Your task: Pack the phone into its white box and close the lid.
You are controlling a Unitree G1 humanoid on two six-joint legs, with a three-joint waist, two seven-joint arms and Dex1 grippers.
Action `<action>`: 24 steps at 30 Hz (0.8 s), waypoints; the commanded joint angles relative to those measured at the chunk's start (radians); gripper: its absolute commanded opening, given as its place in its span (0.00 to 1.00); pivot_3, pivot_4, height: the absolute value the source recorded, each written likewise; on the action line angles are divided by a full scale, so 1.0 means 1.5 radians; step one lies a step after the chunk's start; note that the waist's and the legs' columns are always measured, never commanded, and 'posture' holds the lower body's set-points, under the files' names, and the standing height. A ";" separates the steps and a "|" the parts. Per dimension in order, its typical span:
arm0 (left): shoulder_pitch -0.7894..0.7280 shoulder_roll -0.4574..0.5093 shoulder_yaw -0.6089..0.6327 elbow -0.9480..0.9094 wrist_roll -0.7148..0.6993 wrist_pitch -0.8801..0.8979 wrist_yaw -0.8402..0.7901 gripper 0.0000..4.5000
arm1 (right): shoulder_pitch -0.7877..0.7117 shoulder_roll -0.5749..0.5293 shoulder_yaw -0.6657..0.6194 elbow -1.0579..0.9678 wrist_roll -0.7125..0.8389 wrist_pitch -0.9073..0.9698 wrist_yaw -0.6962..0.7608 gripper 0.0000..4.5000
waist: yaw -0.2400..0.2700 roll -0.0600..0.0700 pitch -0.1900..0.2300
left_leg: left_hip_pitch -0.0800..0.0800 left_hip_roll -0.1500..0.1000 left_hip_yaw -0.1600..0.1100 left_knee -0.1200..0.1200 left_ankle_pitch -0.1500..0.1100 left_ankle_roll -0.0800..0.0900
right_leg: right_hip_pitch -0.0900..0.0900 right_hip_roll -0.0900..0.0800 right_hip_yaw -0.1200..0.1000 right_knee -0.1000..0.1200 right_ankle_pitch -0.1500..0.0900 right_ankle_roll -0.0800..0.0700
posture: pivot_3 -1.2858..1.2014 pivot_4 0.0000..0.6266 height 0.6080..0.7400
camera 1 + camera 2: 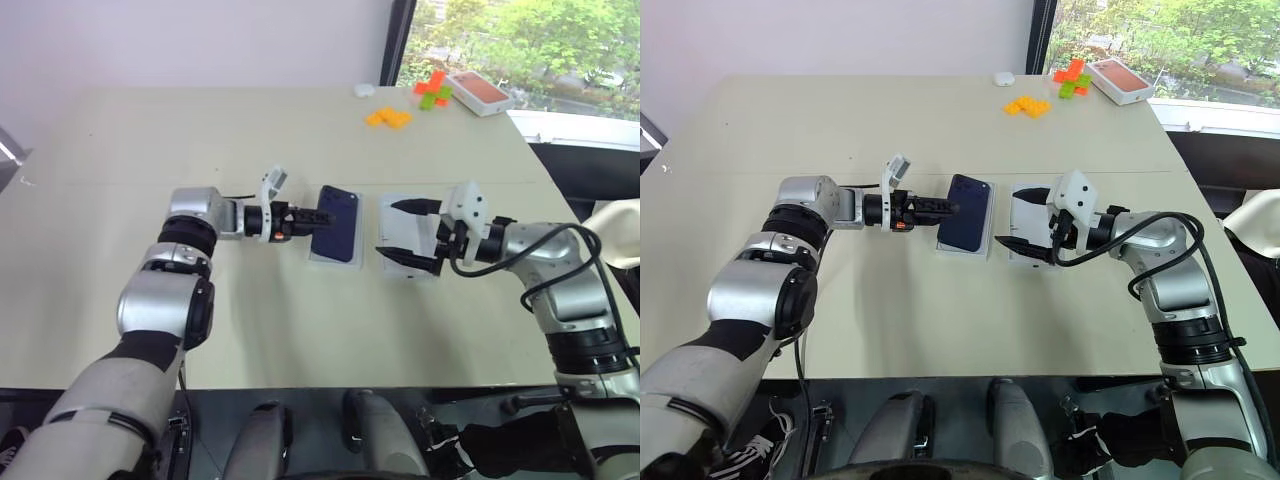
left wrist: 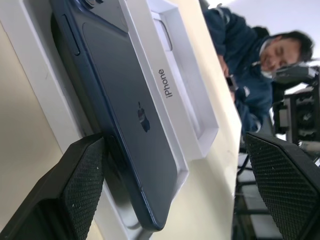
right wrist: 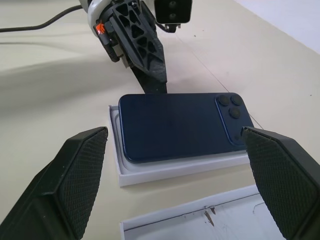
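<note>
Phone (image 3: 175,125) back-up in white box (image 3: 150,172), lengthwise front-to-back, cameras far end, left pincer (image 1: 318,219) and right pincer (image 1: 407,235) spread.

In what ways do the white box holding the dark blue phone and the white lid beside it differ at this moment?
The shallow white cardboard box carries the dark navy-blue phone, lying back up and slightly askew on it; the white cardboard lid lies inside-up and empty. The box is nearer the open left gripper; the lid sits under the open right gripper. Both are white, rectangular and flat on the beige table.
</note>
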 commanded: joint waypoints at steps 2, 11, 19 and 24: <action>0.013 0.032 -0.015 -0.081 -0.007 0.043 -0.024 0.99 | -0.013 0.002 -0.011 -0.012 0.006 -0.011 -0.003 1.00 | -0.003 0.000 0.000 | 0.000 0.000 0.000 0.000 0.000 0.000 | 0.000 0.000 0.001 0.000 0.000 0.000 | 0.52 0.24 1.00; 0.063 0.070 -0.027 -0.228 -0.025 0.094 -0.008 0.99 | -0.022 0.011 -0.003 -0.001 0.003 -0.014 -0.002 1.00 | 0.000 0.000 0.000 | 0.000 0.001 0.000 0.000 0.000 0.000 | 0.000 0.000 0.001 0.000 0.000 0.000 | 0.52 0.24 1.00; 0.151 0.099 0.041 -0.367 -0.054 0.002 0.042 0.99 | -0.025 0.007 -0.015 -0.004 0.005 0.001 -0.016 1.00 | 0.001 0.000 0.000 | 0.000 0.001 0.000 0.000 0.000 0.000 | 0.000 0.000 0.001 0.001 0.000 0.000 | 0.52 0.24 1.00; 0.268 0.125 0.063 -0.495 -0.067 -0.109 0.041 0.99 | -0.027 0.005 0.001 -0.008 -0.013 0.034 -0.041 1.00 | 0.000 0.001 0.000 | 0.001 0.001 0.001 0.000 0.000 0.000 | -0.001 -0.001 0.002 0.001 0.000 0.000 | 0.52 0.24 1.00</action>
